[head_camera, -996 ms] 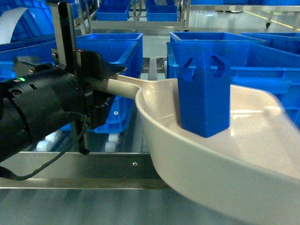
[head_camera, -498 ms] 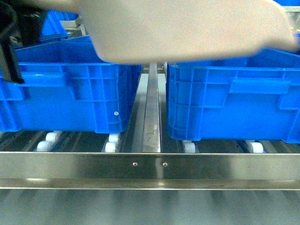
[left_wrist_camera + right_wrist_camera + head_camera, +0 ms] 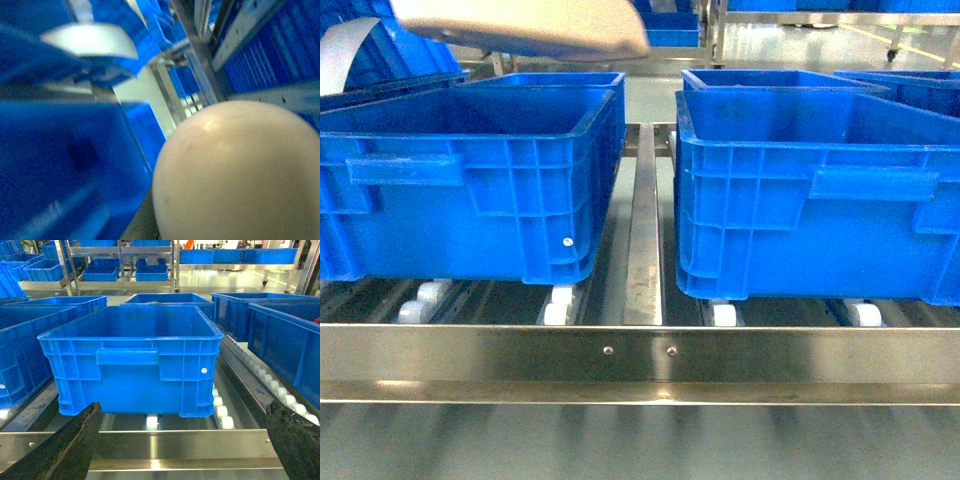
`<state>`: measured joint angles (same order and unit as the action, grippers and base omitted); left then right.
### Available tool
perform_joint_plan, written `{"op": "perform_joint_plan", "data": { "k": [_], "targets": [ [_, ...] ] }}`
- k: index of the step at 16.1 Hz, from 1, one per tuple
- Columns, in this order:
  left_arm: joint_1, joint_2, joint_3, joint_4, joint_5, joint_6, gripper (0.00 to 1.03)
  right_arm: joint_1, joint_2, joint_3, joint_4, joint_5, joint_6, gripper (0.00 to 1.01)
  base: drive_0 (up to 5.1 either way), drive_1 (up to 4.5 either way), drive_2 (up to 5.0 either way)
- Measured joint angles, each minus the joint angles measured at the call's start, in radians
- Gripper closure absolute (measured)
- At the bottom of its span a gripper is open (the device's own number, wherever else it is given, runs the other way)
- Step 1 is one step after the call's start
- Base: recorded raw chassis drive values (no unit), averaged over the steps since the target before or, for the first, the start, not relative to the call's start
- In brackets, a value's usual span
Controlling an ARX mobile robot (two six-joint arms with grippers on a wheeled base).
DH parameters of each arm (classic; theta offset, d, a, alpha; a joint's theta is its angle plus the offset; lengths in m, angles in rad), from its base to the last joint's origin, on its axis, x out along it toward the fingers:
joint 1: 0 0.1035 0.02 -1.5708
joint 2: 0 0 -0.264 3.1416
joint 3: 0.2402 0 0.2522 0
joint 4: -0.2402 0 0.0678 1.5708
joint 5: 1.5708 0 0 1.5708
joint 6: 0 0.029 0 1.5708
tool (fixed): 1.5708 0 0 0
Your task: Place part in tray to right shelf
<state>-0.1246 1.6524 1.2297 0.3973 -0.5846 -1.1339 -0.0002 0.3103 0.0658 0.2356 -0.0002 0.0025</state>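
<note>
Only the cream underside of the tray point(image 3: 520, 25) shows in the head view, held aloft at the top left, above the left blue crate. Its rounded back point(image 3: 240, 175) fills the lower right of the blurred left wrist view and hides my left gripper's fingers. The tray's position in the air close to that camera indicates the left gripper is holding it. The part is hidden. My right gripper point(image 3: 182, 442) is open and empty, hanging before the front rail point(image 3: 150, 457) of the right shelf point(image 3: 640, 360).
Two large blue crates point(image 3: 470, 180) point(image 3: 820, 190) stand on the rack's white rollers point(image 3: 558, 310), either side of the centre divider rail point(image 3: 643, 240). One crate point(image 3: 135, 360) faces the right gripper. More blue crates stand behind and on racks beyond.
The tray rose and swung up and left out of the head view's centre. The part and my left arm, seen a second ago, no longer show.
</note>
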Motion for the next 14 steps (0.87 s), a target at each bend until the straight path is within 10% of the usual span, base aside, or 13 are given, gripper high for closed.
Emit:
{"op": "perform_joint_plan", "data": {
  "k": [3, 6, 8, 10, 12, 14],
  "targets": [
    [0.084, 0.100, 0.136, 0.073, -0.180, 0.249, 0.89, 0.000, 0.000, 0.000, 0.000, 0.000, 0.000, 0.03, 0.0, 0.00, 0.0],
    [0.067, 0.110, 0.135, 0.105, -0.167, 0.431, 0.89, 0.000, 0.000, 0.000, 0.000, 0.000, 0.000, 0.03, 0.0, 0.00, 0.0],
    [0.064, 0.097, 0.112, 0.099, -0.140, 0.421, 0.89, 0.000, 0.000, 0.000, 0.000, 0.000, 0.000, 0.03, 0.0, 0.00, 0.0],
    [0.047, -0.034, -0.056, 0.098, -0.035, 0.285, 0.89, 0.000, 0.000, 0.000, 0.000, 0.000, 0.000, 0.03, 0.0, 0.00, 0.0],
    [-0.051, -0.255, -0.243, 0.158, 0.057, 0.159, 0.89, 0.000, 0.000, 0.000, 0.000, 0.000, 0.000, 0.03, 0.0, 0.00, 0.0],
    [-0.153, -0.501, -0.433, 0.168, 0.085, 0.119, 0.89, 0.000, 0.000, 0.000, 0.000, 0.000, 0.000, 0.03, 0.0, 0.00, 0.0]
  ]
}}
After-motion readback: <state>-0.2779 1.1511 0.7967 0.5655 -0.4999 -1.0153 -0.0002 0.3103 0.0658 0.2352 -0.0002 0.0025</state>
